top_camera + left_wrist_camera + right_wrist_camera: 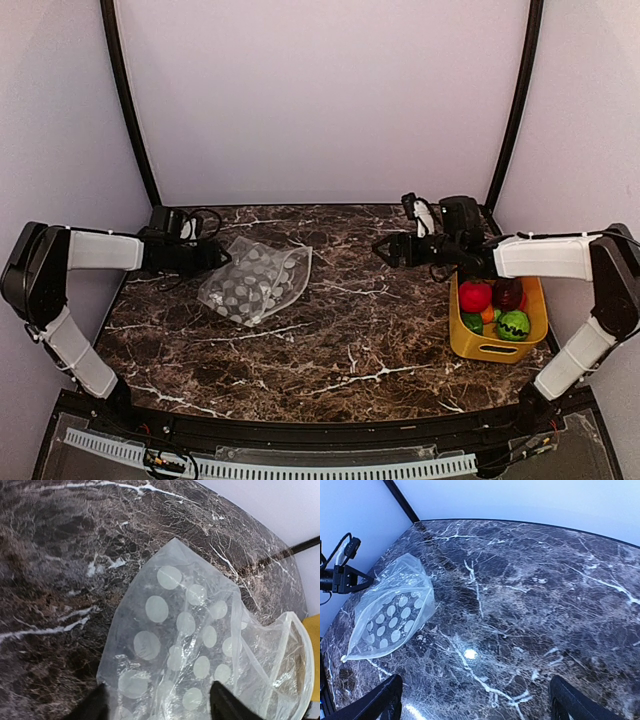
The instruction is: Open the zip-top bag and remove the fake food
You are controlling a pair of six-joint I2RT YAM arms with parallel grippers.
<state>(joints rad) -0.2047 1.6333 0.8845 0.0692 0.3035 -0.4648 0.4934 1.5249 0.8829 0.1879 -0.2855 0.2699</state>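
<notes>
The zip-top bag (255,280), clear with white dots, lies flat and crumpled on the marble table, left of centre, with nothing coloured showing inside. My left gripper (213,257) is open at the bag's left corner. In the left wrist view the bag (190,645) spreads between and beyond my left gripper's (157,711) two dark fingertips, its mouth gaping at the right. My right gripper (382,249) is open and empty, right of the bag and apart from it. The fake food, a red fruit (474,296), a maroon one (508,291) and an orange one (487,313), lies in a yellow bin.
The yellow bin (490,350) stands at the table's right edge under my right forearm and also holds green toy vegetables (513,324). In the right wrist view the bag (390,615) lies far left and bare marble lies under my right gripper (475,715). Black frame posts stand at both back corners.
</notes>
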